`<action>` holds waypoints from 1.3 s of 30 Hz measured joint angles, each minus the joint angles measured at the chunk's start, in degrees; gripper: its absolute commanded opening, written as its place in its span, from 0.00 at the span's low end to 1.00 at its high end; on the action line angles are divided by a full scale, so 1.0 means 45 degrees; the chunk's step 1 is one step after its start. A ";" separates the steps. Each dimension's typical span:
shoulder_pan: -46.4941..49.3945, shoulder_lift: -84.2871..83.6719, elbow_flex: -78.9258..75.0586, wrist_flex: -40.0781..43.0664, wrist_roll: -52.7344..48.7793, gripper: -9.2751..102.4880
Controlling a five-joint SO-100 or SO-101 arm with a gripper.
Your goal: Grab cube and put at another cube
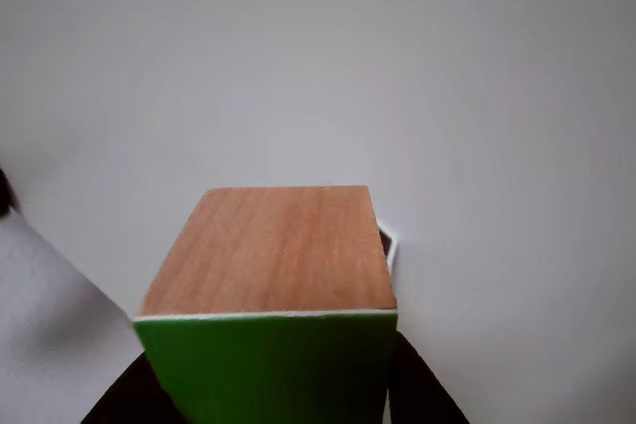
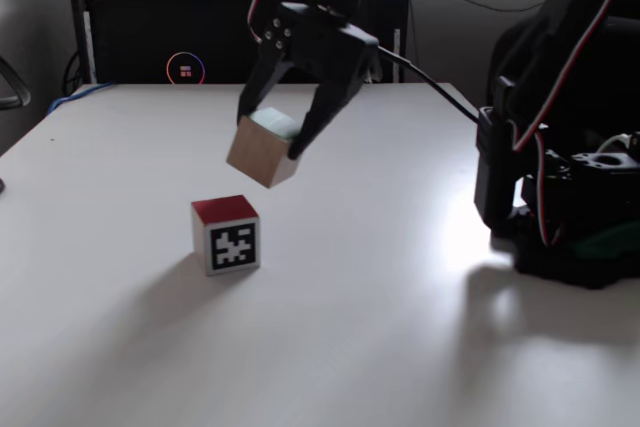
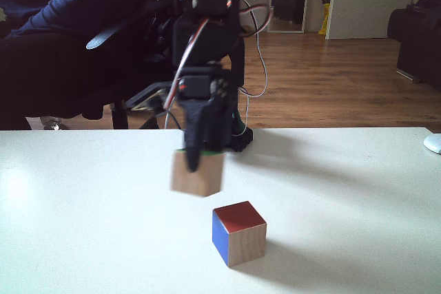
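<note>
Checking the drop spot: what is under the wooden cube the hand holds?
The wooden cube hangs in the hand above bare white table. The tagged cube sits apart, beside that spot. From the other view, the wooden cube covers most of it.

Airspace between the wooden cube (image 2: 262, 155), held in the claw (image 2: 281, 140), and the table (image 2: 400, 327) is open. The only obstruction on the surface nearby is the small marker cube (image 2: 226, 234), just beside the descent path. Arm base (image 2: 575, 232) stands well apart.
</note>
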 measured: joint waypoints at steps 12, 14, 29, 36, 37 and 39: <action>-0.1855 -0.1582 -0.2793 0.1660 0.1387 0.24; -0.1934 -0.1914 -0.3066 0.1699 0.1445 0.24; -0.1934 -0.3555 -0.4414 0.1699 0.1562 0.24; -0.1836 -0.4512 -0.4805 0.1699 0.1562 0.24; -0.1797 -0.4668 -0.4824 0.1699 0.1562 0.24; -0.1719 -0.4941 -0.4883 0.1699 0.1562 0.24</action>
